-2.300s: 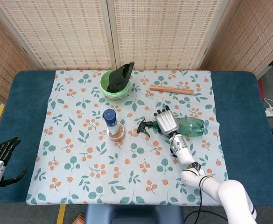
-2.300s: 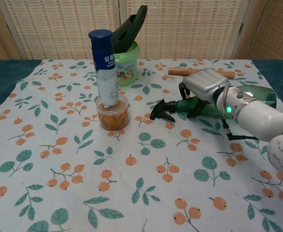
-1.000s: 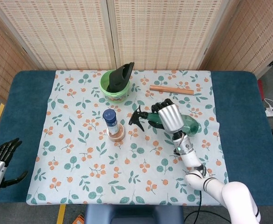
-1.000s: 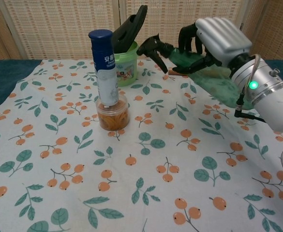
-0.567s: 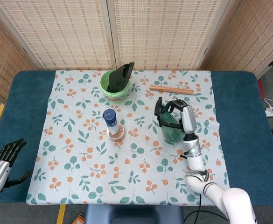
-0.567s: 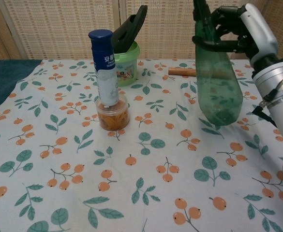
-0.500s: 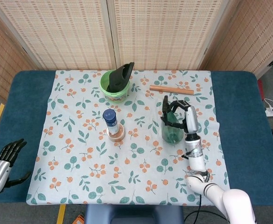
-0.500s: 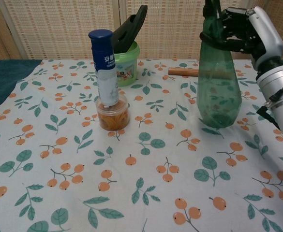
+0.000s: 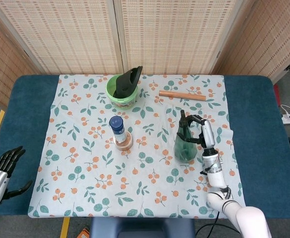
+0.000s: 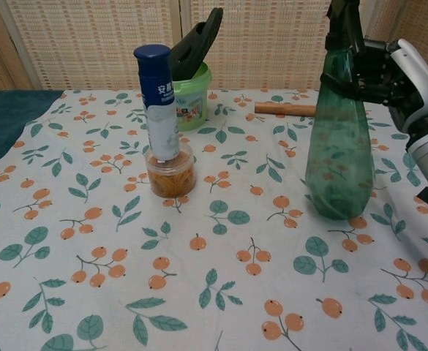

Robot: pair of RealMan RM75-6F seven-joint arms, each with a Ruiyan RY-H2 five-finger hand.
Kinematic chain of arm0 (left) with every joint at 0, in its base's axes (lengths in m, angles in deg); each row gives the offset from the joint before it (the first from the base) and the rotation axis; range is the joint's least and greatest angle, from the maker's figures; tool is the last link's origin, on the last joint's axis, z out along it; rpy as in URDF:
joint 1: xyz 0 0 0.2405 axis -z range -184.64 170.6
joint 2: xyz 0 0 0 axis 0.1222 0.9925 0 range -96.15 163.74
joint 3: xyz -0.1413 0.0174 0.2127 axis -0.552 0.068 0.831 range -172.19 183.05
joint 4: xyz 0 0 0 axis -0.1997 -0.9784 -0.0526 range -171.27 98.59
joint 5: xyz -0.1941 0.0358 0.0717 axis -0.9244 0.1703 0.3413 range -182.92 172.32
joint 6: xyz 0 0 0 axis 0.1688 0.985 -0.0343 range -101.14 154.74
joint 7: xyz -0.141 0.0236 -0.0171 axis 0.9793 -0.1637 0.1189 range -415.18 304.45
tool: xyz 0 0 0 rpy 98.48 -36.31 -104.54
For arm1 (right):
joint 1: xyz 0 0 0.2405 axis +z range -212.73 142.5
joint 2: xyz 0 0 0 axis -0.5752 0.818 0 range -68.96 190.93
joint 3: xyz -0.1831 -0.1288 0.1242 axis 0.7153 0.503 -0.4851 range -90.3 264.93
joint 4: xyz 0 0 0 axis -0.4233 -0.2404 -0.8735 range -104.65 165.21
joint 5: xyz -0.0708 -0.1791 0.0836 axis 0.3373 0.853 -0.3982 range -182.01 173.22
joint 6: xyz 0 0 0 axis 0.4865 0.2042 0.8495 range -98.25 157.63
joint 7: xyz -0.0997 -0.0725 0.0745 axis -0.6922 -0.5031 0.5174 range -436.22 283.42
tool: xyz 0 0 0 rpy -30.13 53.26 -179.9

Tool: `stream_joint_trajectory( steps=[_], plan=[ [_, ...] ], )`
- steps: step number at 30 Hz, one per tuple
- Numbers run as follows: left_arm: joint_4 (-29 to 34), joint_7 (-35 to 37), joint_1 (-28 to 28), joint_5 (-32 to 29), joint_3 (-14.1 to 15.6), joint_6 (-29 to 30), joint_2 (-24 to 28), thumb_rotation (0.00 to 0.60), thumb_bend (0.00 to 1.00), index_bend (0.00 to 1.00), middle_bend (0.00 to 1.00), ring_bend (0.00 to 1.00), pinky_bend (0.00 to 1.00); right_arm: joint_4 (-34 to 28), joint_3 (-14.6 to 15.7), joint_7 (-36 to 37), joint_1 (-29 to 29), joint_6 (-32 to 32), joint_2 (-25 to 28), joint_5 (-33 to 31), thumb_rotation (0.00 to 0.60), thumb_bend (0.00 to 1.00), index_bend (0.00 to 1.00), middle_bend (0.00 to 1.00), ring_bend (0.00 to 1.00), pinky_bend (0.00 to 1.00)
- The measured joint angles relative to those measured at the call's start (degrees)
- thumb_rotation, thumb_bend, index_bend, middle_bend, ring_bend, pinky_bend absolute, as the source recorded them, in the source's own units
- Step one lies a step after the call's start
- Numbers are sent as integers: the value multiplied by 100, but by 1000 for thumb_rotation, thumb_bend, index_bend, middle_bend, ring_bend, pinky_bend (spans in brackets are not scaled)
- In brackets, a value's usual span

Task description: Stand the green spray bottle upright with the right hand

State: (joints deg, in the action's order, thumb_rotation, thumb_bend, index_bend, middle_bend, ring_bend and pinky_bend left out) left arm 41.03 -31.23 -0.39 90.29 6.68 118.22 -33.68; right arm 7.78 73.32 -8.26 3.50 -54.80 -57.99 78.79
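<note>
The green spray bottle (image 9: 186,146) (image 10: 339,153) stands upright on the floral cloth, right of centre, its black trigger head at the top. My right hand (image 9: 202,131) (image 10: 400,73) grips its upper part, with dark fingers (image 10: 360,82) wrapped around the neck. Whether the bottle's base fully rests on the cloth I cannot tell. My left hand (image 9: 0,171) hangs off the table's near left corner, fingers apart, holding nothing.
A blue-capped white bottle (image 9: 117,129) (image 10: 157,102) stands on a small jar of snacks left of centre. A green tub (image 9: 121,92) with a black scoop sits at the back. A wooden stick (image 9: 182,95) lies behind the spray bottle.
My right hand lifted the bottle off the cloth, swung it from lying to upright, and carried it slightly nearer. The left hand barely moved.
</note>
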Motion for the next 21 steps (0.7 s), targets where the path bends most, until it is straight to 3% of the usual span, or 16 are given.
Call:
stream_joint_trajectory(
  steps=[10, 15, 21],
  plan=[
    [-44, 48, -11, 35, 7, 64, -28, 600, 225, 0, 0, 0, 0, 168, 87, 7, -45, -160, -90, 67, 600, 191, 794, 647, 650, 440],
    [-25, 4, -14, 99, 33, 103, -40, 600, 225, 0, 0, 0, 0, 206, 185, 32, -160, -373, -96, 141, 600, 31, 732, 647, 598, 440],
    [15, -46, -13, 136, 52, 124, -35, 600, 224, 0, 0, 0, 0, 245, 396, 19, -347, -567, -66, 299, 600, 0, 637, 646, 540, 438]
  ],
)
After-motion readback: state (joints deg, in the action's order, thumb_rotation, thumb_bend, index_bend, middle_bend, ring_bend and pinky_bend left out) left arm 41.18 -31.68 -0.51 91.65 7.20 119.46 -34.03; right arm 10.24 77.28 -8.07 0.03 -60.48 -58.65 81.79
